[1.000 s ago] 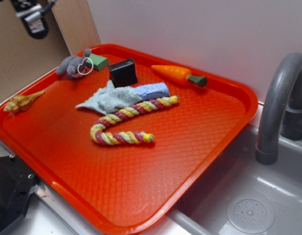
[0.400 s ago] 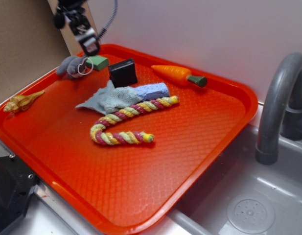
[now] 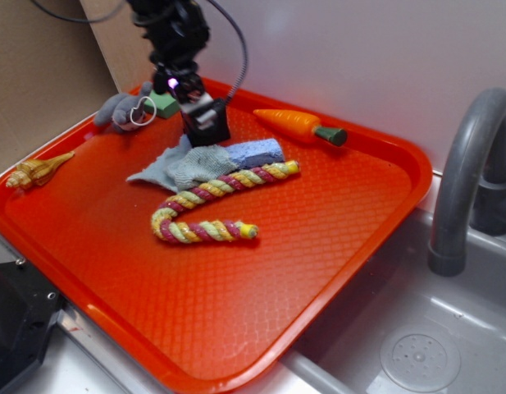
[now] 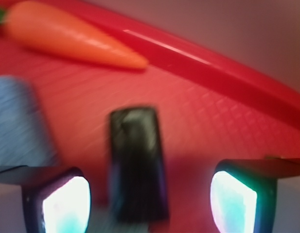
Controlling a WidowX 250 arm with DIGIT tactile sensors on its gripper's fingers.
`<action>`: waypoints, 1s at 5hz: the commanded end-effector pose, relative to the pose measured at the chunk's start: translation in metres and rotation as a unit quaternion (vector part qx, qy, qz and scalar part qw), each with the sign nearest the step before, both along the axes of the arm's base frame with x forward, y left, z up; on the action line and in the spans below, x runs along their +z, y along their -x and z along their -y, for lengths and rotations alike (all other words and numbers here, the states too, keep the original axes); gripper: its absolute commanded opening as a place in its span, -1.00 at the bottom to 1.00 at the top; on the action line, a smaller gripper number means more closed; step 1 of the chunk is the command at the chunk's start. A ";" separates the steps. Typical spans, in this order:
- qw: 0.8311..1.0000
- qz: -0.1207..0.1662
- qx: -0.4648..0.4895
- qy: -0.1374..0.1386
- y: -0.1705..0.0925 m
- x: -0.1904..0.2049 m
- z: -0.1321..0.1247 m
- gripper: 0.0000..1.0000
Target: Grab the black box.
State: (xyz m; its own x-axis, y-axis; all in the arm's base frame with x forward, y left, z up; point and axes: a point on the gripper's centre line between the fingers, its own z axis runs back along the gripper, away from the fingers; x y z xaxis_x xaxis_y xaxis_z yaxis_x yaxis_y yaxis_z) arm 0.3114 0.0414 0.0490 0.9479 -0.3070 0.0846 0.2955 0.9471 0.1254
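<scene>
Our hand (image 3: pixel 205 121) hangs right over the black box (image 3: pixel 210 131), fingers (image 4: pixel 62 204) spread wide with the box (image 4: pixel 136 165) between them, neither pad touching it as far as we can tell. It sits at the far side of the red tray (image 3: pixel 335 246), beside the blue sponge (image 3: pixel 254 153) and grey rag (image 3: pixel 183 167). We judge this the final approach; next we must lower slightly and close squarely on it.

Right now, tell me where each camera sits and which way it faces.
Exterior: off the red tray's near corner, raised, looking down across it toward the back wall; arm and tool show over the black box.
Wrist: on the tool, looking down past both open fingers.
Shared: black box, carrot, blue sponge.
</scene>
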 end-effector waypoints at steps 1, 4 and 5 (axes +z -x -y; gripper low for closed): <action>0.998 0.005 0.043 0.038 -0.035 -0.015 0.002 -1.00; 0.993 0.064 0.058 0.083 0.028 0.107 0.013 -1.00; 0.984 0.108 0.069 0.125 0.080 0.154 0.022 -1.00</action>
State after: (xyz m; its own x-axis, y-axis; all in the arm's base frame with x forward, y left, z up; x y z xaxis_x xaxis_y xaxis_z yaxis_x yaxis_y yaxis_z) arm 0.2285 0.0123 0.2009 0.9394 -0.1301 0.3173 0.1649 0.9826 -0.0855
